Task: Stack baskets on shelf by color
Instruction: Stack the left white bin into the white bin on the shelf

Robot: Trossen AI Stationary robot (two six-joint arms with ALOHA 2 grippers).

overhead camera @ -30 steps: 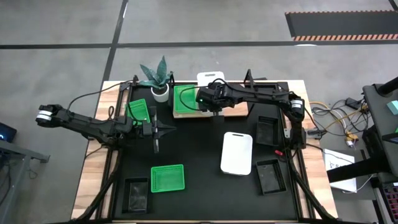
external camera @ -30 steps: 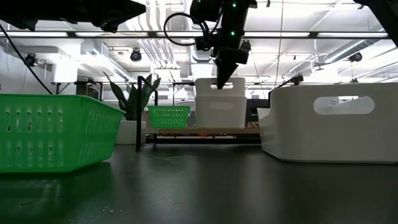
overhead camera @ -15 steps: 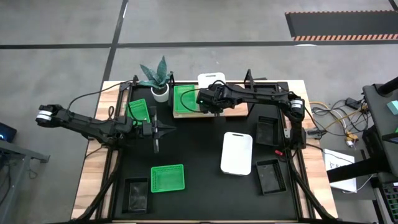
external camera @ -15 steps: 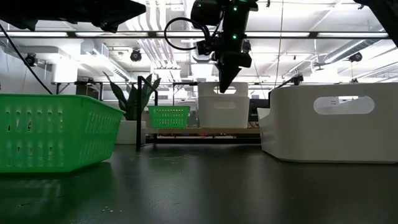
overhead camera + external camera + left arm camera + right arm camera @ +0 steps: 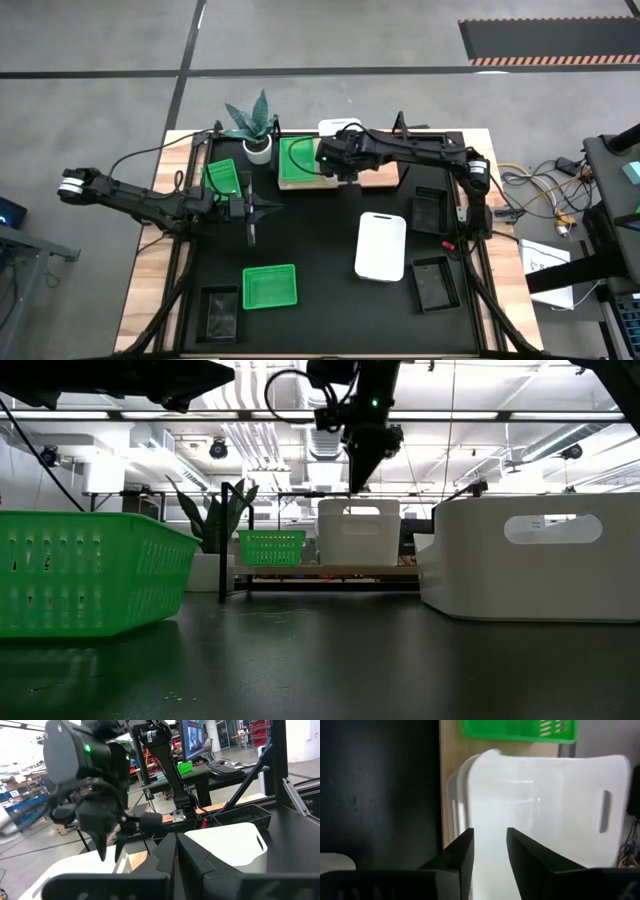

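A white basket [image 5: 358, 532] stands on the wooden shelf [image 5: 300, 570] at the table's far side, beside a green basket [image 5: 298, 163] that also rests on the shelf. My right gripper [image 5: 357, 487] hangs just above the white basket's rim, pointing down. It is open, with nothing between its fingers [image 5: 465, 851]. In the right wrist view the white basket [image 5: 540, 805] lies straight below it. My left gripper [image 5: 272, 207] waits shut over the table's left middle, next to a green basket [image 5: 221, 178]. A second white basket [image 5: 381, 246] lies on the table at the right.
A potted plant [image 5: 252, 125] stands at the shelf's left end. Another green basket [image 5: 270, 287] lies near the front left. Black baskets sit at the right [image 5: 430, 210], the front right [image 5: 436, 283] and the front left [image 5: 219, 312]. A black post [image 5: 224, 540] marks the shelf's end.
My right gripper has let go of the white basket's upper rim and risen clear above it. The basket, held slightly raised a second ago, has settled level on the shelf.
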